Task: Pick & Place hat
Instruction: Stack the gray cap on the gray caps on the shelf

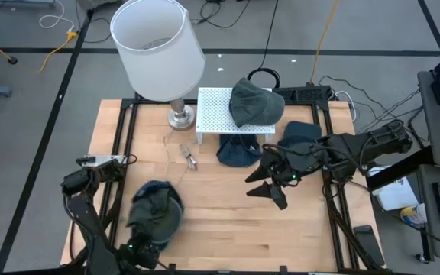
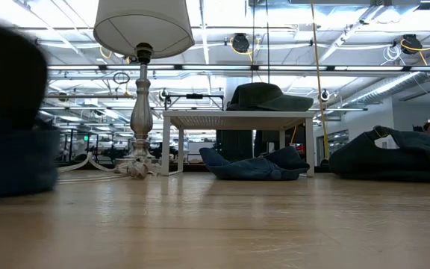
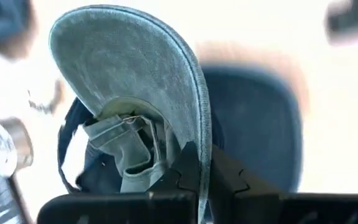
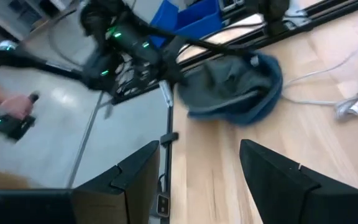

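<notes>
**L gripper clamped on cap brim, near-left of table**

The denim cap [image 1: 156, 210] I was after sat at the near-left part of the wooden table [image 1: 228, 221], just inside the left frame rail. My left gripper [image 3: 201, 177] had its fingers pinched together on the brim edge; in the left wrist view the brim arched up over the fingers w/ the inner band and crown bunched beside them. The L arm came in from the near-left corner, folded low, wrist right over the cap.

Right gripper [image 1: 270, 182] hung over the table's mid-right, fingers spread apart, nothing between them, pointed toward the cap; its arm stretched in from the right edge.

Farther back: a white perforated stand [image 1: 224, 114] w/ a grey-green hat [image 1: 254, 101] on top, another dark blue cap [image 1: 237, 151] lying at its foot, and one more dark cap [image 1: 300, 134] just to the right. A lamp [image 1: 159, 53] stood beside the stand on the left, its cord and a small plug [image 1: 189, 156] trailing on the boards. The centre and near-right boards lay bare, so there was open room btw both grippers.
</notes>
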Available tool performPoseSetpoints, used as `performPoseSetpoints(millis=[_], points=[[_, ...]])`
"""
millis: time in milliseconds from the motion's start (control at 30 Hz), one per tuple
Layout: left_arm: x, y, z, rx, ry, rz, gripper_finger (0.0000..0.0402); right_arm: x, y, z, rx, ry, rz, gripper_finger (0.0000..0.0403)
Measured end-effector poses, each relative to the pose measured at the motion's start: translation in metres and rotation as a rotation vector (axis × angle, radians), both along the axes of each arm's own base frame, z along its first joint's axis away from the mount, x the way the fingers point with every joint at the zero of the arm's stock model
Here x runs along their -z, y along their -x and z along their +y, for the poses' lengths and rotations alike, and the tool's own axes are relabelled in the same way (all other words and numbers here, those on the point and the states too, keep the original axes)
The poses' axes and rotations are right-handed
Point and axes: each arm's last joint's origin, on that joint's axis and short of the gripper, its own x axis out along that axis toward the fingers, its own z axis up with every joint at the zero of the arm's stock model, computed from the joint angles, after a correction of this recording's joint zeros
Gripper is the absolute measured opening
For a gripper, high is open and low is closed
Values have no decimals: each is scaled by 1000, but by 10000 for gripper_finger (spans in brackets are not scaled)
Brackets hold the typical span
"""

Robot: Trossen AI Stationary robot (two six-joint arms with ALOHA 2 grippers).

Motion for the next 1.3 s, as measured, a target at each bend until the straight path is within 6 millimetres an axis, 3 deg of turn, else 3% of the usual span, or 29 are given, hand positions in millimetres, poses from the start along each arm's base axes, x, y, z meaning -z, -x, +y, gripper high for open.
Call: performPoseSetpoints(millis=[300,700,1033,1300], points=[[-54,-27,29,-218,119,-269,7,-1,3,0,-44,80,-18,215],[-127,-45,85,-531,366,-805,7,-3,7,0,-154,179,-66,215],[-169,-76,92,-479,580,-1095,7,-5,9,2,-226,77,-59,215],[-195,-94,93,-414,583,-1306,7,-17,17,5,-358,-115,-82,215]])
